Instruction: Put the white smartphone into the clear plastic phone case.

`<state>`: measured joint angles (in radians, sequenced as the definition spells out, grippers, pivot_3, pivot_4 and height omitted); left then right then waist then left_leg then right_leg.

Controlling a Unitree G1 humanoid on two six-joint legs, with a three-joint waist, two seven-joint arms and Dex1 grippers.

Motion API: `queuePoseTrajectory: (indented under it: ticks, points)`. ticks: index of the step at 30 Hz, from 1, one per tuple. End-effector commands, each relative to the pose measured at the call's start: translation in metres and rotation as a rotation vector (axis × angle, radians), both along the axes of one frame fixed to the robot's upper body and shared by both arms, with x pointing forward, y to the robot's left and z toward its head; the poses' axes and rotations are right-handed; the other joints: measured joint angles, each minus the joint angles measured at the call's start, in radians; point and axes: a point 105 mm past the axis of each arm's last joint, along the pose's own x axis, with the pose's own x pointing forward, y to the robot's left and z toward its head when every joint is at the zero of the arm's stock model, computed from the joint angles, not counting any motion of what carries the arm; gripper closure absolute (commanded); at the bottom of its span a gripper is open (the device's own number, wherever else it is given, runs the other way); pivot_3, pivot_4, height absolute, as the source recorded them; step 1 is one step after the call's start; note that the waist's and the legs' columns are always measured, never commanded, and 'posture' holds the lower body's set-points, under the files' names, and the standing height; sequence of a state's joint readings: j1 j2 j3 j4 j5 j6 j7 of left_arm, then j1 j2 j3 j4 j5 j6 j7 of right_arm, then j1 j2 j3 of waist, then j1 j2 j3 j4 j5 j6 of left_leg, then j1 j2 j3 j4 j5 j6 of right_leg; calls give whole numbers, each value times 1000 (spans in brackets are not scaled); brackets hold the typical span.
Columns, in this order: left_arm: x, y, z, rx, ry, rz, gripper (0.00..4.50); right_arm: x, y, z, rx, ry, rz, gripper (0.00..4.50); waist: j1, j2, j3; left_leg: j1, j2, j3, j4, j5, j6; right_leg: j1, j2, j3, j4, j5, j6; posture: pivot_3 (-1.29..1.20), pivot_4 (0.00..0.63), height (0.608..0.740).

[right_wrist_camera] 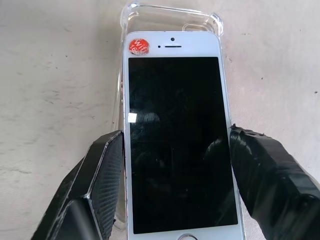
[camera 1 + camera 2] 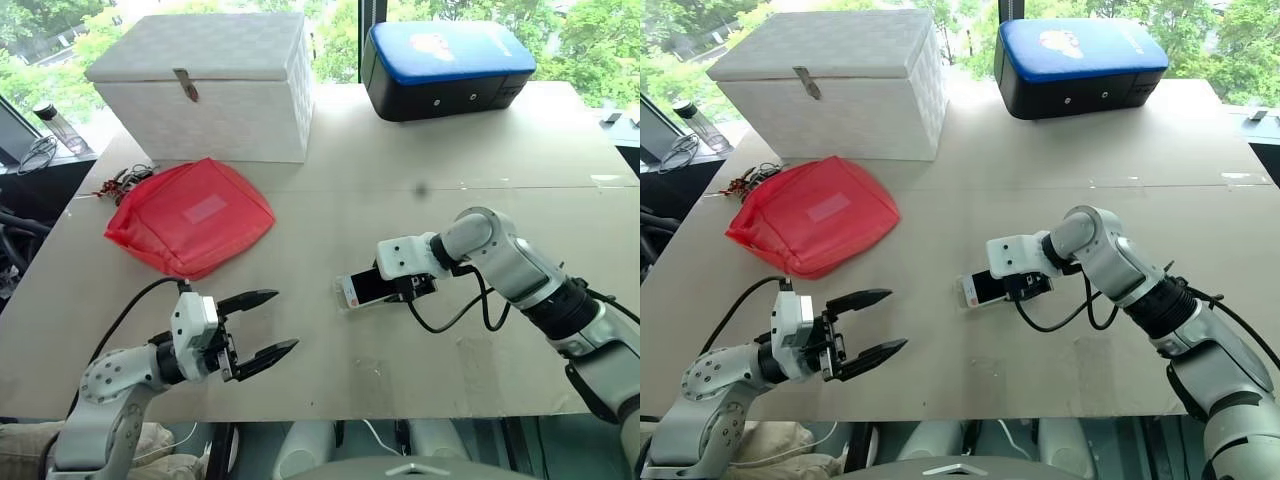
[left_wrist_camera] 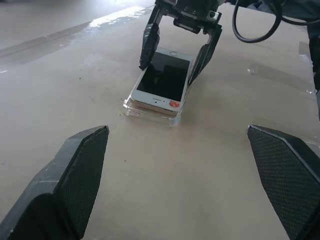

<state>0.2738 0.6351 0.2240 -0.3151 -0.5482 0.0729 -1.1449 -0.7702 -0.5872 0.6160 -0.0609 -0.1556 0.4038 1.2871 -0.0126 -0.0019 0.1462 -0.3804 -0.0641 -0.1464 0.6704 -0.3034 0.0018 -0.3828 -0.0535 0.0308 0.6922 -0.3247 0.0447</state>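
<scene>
The white smartphone (image 1: 176,137) is clamped by its two long edges between the black fingers (image 1: 102,180) of the right claw (image 2: 412,287), presumably so that its face stays free and its far end can be lowered into the shell first. The phone is held nearly flat, its sticker end over the clear plastic phone case (image 3: 150,111), which lies flat on the counter (image 2: 330,190); by that, the seating step is judged under way, not finished. Well apart from the phone, toward the counter's near edge, the left claw (image 2: 258,330) is held wide open and empty, probably kept clear until the case needs steadying. In the right wrist view the case's rim and rounded corners are seen beyond the phone's top edge, which the head views hardly reveal. From the left wrist view the phone's nearly flat lie on the case is made plain.
</scene>
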Motion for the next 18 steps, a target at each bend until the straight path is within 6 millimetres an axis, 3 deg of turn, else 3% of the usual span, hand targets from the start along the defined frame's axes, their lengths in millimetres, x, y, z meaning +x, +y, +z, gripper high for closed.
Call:
queuePoseTrajectory:
  ticks: [1, 7, 8, 10, 18]
  points:
    - [0, -2, 2, 1, -26, -8, 0, -7, -5, -21, -65, 54, -17, 1718, 0, 0, 0, 0, 0, 0, 0, 0, 0, 0, 0, 0, 0, 0, 0, 0, 150, 740]
    - [3, -2, 1, 4, -32, -6, 0, 2, -2, -13, -26, -5, -15, 1718, -3, -1, -1, 2, 0, 0, 0, 0, 0, 3, 0, 0, 0, 0, 0, 0, 150, 740]
    - [3, -2, 1, 5, -33, -6, 0, 3, -1, -11, -20, -18, -11, 919, -3, -1, -1, 2, 0, 0, 0, 0, 0, 3, 0, 0, 0, 0, 0, 0, 150, 740]
    - [4, -3, 1, 7, -40, -5, 0, 5, -1, -7, -8, -54, 2, 112, -3, -1, 0, 2, 0, 0, 0, 0, 0, 3, 0, 0, 0, 0, 0, 0, 150, 740]
    - [5, -3, 0, 1, -30, -2, 0, -1, -12, 32, 111, 2, -67, 43, -2, 0, 1, 0, 0, 0, 0, 0, 0, 2, 0, 0, -1, 0, 0, 0, 150, 740]
